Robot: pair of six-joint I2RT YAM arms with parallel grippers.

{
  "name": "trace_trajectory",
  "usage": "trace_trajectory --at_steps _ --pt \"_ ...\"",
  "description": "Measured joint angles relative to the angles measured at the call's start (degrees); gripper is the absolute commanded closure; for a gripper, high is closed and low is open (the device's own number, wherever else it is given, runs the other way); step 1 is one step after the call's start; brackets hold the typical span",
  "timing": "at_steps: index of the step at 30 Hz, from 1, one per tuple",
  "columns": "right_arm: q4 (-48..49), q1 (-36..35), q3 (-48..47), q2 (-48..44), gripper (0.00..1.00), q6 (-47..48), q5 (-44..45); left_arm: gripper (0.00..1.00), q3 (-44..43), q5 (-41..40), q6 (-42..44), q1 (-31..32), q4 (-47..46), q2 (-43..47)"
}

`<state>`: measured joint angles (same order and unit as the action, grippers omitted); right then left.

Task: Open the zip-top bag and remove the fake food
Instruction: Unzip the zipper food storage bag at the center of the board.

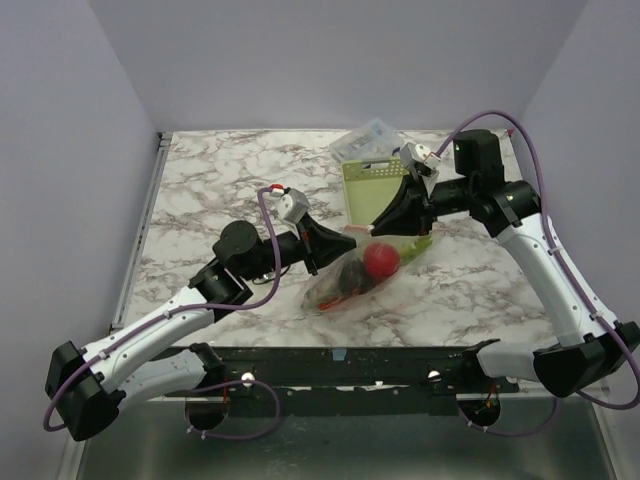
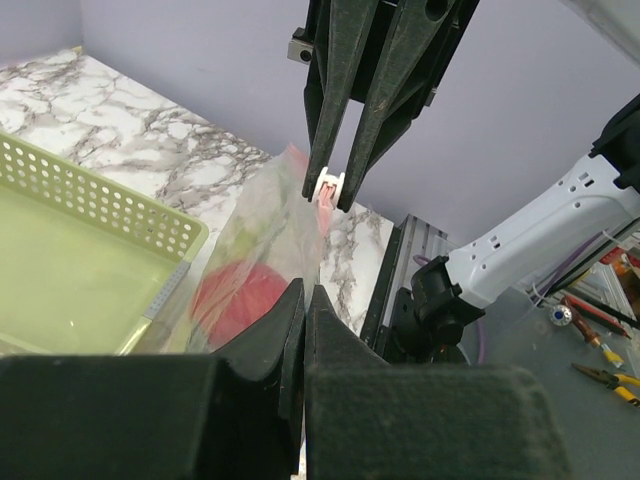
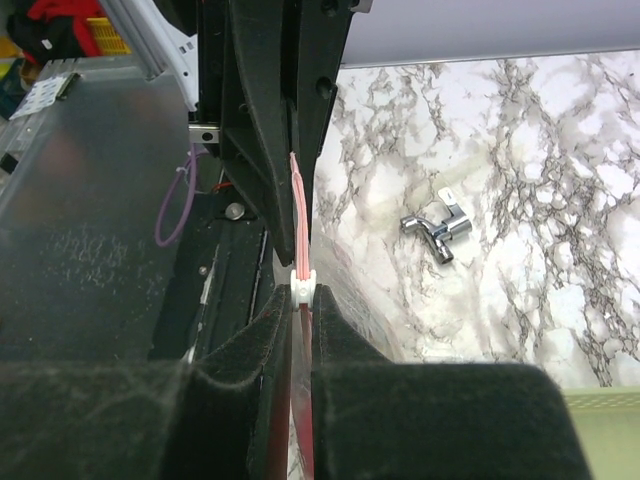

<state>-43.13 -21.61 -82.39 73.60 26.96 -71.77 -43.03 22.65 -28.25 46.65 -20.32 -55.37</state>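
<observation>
The clear zip-top bag (image 1: 365,272) hangs between my two grippers just above the table. Through it I see a red round fruit (image 1: 381,260), a dark purple beet (image 1: 350,276) and a pale green leek (image 1: 416,245). My left gripper (image 1: 340,238) is shut on the bag's top edge; the left wrist view shows its tips (image 2: 304,292) pinching the plastic. My right gripper (image 1: 378,226) is shut on the white slider (image 3: 305,284) of the pinkish zip strip (image 3: 298,210). The two grippers' tips nearly meet. The red fruit also shows in the left wrist view (image 2: 238,300).
A pale green slotted basket (image 1: 372,188) lies just behind the bag, with a clear rigid box (image 1: 368,140) behind it. A small chrome fitting (image 3: 437,231) lies on the marble table. A black rail (image 1: 340,365) runs along the near edge.
</observation>
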Motion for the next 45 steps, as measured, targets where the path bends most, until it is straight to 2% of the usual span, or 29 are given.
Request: trace_trajectory --at_steps 18,45 --pt "-3.82 3.45 3.21 -3.82 0.97 6.12 0.24 1.0 -0.26 0.07 0.09 0.0 3.08 2.1" --pt "-4.98 8.66 8.48 -9.25 0.97 7.91 -0.46 1.0 4.17 -0.52 -1.84 0.0 1.53 7.28"
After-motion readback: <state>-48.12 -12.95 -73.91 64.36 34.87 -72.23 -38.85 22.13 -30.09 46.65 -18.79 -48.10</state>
